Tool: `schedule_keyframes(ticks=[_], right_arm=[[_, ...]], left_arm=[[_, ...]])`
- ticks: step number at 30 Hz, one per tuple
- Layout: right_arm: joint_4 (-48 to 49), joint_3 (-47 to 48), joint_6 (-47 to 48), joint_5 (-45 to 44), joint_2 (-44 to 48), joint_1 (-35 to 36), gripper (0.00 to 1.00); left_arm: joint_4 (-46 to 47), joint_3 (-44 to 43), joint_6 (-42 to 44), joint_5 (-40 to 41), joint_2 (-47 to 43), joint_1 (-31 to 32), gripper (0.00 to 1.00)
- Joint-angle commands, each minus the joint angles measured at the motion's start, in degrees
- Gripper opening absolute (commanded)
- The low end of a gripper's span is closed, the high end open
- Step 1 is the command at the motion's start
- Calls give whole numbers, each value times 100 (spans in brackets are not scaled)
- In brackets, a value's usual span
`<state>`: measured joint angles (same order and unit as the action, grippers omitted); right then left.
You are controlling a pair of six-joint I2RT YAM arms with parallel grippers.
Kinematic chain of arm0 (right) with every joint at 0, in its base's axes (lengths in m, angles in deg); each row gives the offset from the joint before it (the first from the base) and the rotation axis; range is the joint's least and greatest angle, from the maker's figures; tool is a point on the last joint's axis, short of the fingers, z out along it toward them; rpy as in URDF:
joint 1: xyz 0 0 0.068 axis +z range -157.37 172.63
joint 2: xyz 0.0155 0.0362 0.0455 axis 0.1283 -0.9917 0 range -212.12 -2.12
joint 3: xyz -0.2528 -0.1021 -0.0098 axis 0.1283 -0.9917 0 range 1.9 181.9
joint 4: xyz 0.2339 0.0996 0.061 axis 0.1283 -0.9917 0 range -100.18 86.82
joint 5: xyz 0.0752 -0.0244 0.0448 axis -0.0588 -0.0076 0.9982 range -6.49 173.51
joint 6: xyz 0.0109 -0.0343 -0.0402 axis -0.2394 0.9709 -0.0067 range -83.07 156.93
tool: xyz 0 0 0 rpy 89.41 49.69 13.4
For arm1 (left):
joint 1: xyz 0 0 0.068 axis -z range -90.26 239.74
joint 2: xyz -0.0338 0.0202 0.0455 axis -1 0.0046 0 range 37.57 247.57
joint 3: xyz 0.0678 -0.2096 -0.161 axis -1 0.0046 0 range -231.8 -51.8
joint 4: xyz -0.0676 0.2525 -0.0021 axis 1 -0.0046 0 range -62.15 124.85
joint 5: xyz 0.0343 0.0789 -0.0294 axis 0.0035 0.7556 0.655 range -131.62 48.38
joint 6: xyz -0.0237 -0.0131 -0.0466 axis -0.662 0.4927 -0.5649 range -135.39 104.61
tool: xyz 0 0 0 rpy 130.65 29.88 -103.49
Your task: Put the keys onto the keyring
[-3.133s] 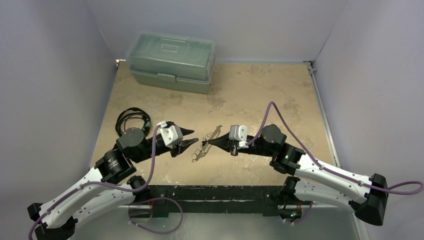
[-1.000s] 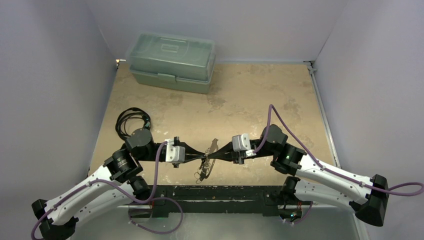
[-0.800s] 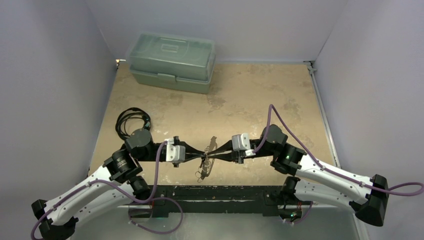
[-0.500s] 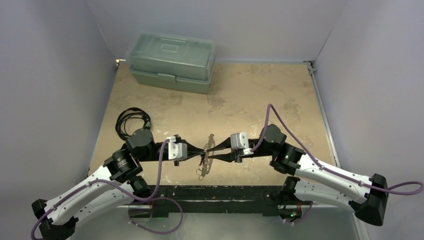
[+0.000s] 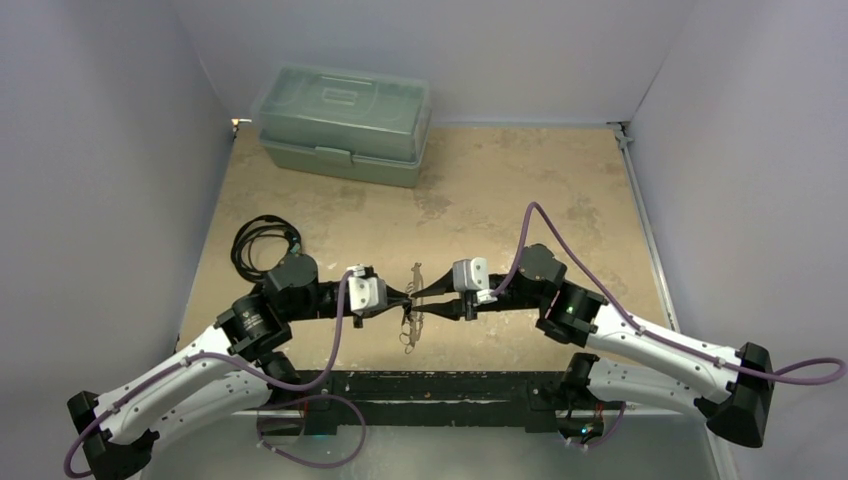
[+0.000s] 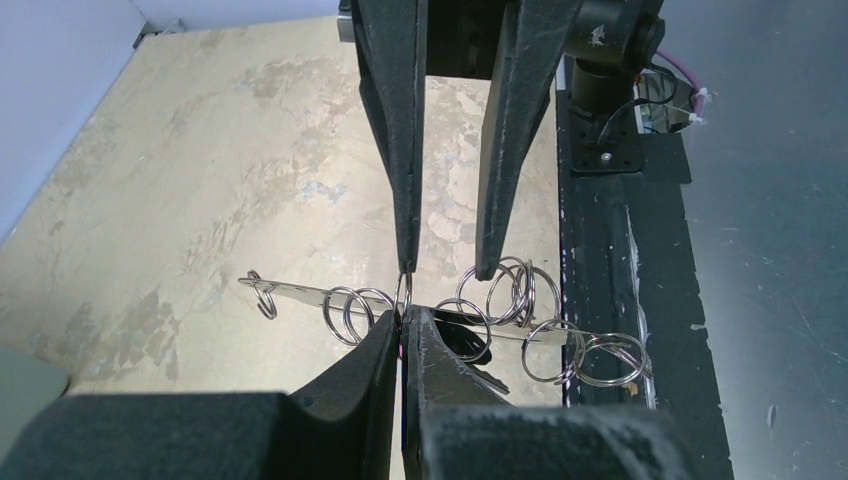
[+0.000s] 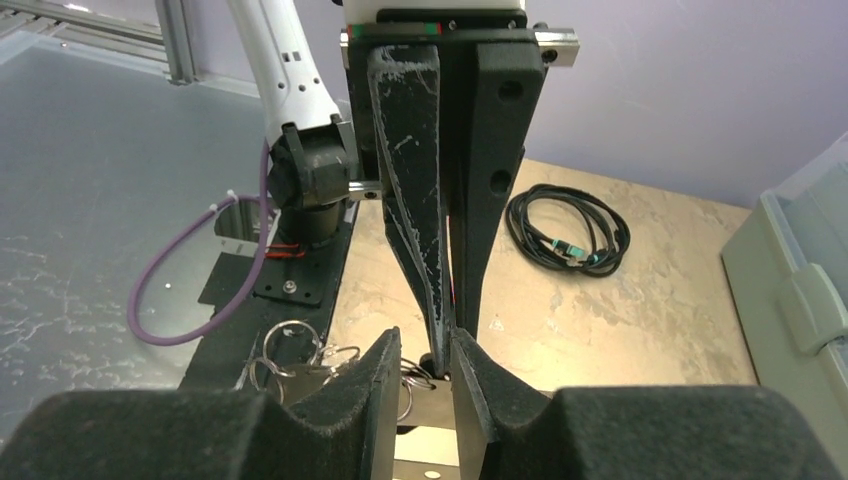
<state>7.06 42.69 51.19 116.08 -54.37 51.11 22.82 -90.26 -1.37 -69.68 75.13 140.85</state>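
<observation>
From above, the two arms meet nose to nose over the near middle of the table [image 5: 520,190]. The left gripper [image 5: 402,299] and right gripper [image 5: 428,299] have their tips almost touching. The keyring [image 5: 411,312] hangs between them, lifted off the table, one end pointing away and the other drooping towards the arm bases. A green toolbox [image 5: 345,122] sits at the far left and a coiled black cable [image 5: 262,240] lies near the left arm, both well apart from the work.

The left wrist view shows that gripper's own fingers pressed together, clamped on the keyring's thin bar near its middle. Small rings [image 6: 510,290] are strung along the bar on either side of the grip. The right gripper's fingers come down from above and stand apart, holding nothing, with their tips just above the bar. A dark scrap [image 6: 462,342] under the bar may be the head of one of the keys, but it is too small to be sure.

The right wrist view confirms it: its own fingers are spread, and the left gripper's shut tips poke in between them.

This looks like a handover or regrip, with the left side holding the keyring steady and the right free. Next, the right gripper probably needs to close on the keyring beside the left gripper, which calls for fine aim at a very thin target.
</observation>
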Motion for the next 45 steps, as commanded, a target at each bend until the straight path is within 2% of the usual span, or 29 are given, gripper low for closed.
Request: schedule_keyframes(ticks=[1, 16, 24, 32, 45], right_arm=[[2, 312, 19, 3, -84, 30, 27], [-22, 368, 2, -361, -251, 26, 31], [117, 271, -49, -519, -45, 19, 33], [-88, 436, -64, -562, -367, 23, 32], [-90, 456, -59, -615, -448, 23, 18]], left_arm=[[157, -171, -97, 135, -3, -20, 0], [164, -160, -110, 143, -14, -22, 0], [166, -151, -119, 151, -4, -18, 0], [174, -154, -119, 149, -20, -15, 0], [179, -136, -116, 142, -46, -15, 0]])
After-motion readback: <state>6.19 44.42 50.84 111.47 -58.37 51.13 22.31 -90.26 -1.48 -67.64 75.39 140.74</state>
